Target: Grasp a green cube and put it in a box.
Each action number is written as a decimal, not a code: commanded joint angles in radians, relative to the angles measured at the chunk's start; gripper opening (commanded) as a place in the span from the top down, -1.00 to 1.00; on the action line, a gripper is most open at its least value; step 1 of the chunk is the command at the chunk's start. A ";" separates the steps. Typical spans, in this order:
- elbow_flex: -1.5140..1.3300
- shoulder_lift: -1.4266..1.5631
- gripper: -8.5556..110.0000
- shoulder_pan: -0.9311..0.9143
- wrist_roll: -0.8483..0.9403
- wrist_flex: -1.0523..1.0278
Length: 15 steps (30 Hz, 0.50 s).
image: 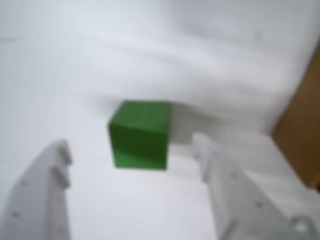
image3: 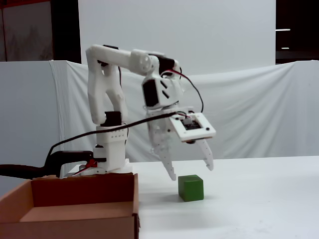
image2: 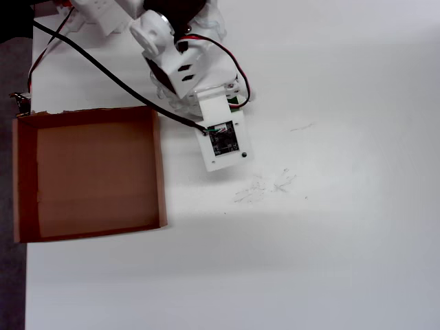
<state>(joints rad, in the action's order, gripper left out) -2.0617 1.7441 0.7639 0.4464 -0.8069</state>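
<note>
- One box [image3: 84,211], a shallow brown cardboard tray with low walls and no lid, sits nearest the camera in the fixed view, at the left of the white table [image3: 259,209]. Its inside appears bare in both the fixed and the overhead view [image2: 89,172].
- One green cube [image3: 191,187] rests on the table to the right of the box and a little farther back in the fixed view, well apart from it. The overhead view does not show the cube; the arm's wrist covers that spot.
- One gripper [image3: 192,172] hangs just above the cube in the fixed view, its two white fingers spread wide, one tip to the left of the cube and one above its right side. Neither finger touches the cube.
- The wrist view shows the cube [image: 141,134] on the table, framed between the two parted fingers of the gripper [image: 131,150], with clear white table on either side of it. A brown edge of the box [image: 302,135] shows at the right of this blurred view.
- One white robot arm [image3: 112,99] stands farther back, behind the box, its base at the table's far left with black and red cables trailing off to the left.
- A white cloth backdrop [image3: 259,109] hangs behind the table, farthest away.
</note>
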 commanded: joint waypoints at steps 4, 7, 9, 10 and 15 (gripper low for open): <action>-0.061 0.006 0.31 0.035 -0.002 0.100; -0.124 -0.003 0.35 0.051 -0.002 0.161; -0.124 -0.011 0.37 0.051 -0.002 0.170; -0.118 -0.029 0.41 0.052 -0.002 0.178; -0.094 -0.075 0.47 0.058 -0.002 0.183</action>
<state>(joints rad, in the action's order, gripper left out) -2.1921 1.6674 0.8084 0.4464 -0.6366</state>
